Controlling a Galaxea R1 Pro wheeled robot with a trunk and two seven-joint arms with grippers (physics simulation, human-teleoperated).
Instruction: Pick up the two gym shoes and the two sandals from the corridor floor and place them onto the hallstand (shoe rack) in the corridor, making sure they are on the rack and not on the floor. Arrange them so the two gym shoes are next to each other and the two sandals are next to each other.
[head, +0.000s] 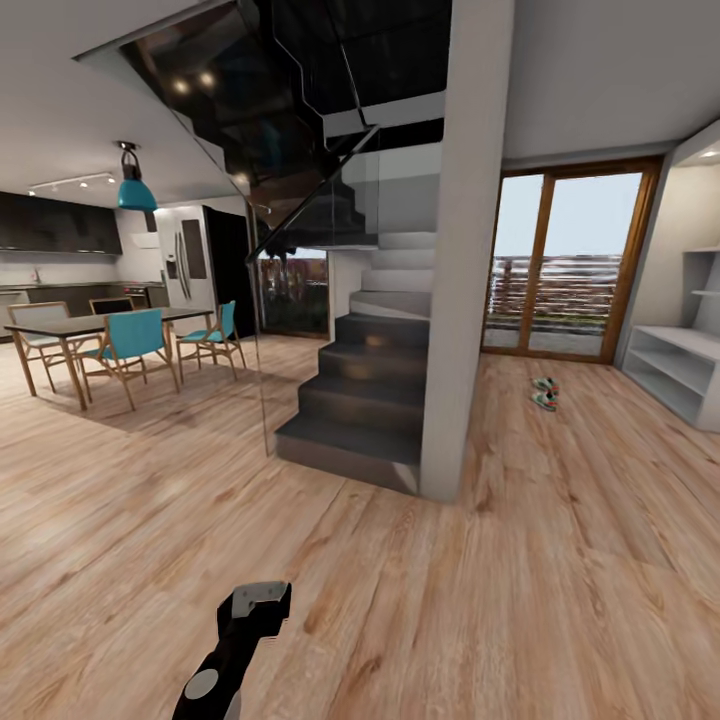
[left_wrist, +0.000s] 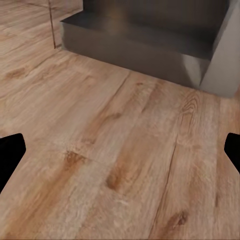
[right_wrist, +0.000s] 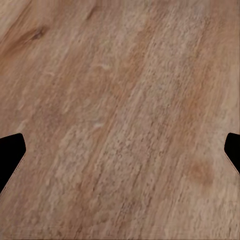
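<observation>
The two gym shoes (head: 545, 393) lie side by side on the corridor floor (head: 560, 560), far ahead to the right, past the white column. They look white with green and red marks. The hallstand (head: 684, 368), pale grey-white with low open shelves, stands against the right wall just beyond them. The sandals are out of view. My left arm (head: 245, 630) hangs low near the bottom of the head view. The left gripper (left_wrist: 120, 152) is open over bare planks near the lowest stair step. The right gripper (right_wrist: 120, 155) is open too, with only wood floor between its dark fingertips (right_wrist: 11, 152).
A dark staircase (head: 365, 395) and a white column (head: 462, 300) stand in the middle. A glass door (head: 570, 265) closes the corridor's far end. A dining table (head: 100, 325) with teal chairs sits far left. Wide floor runs between me and the shoes.
</observation>
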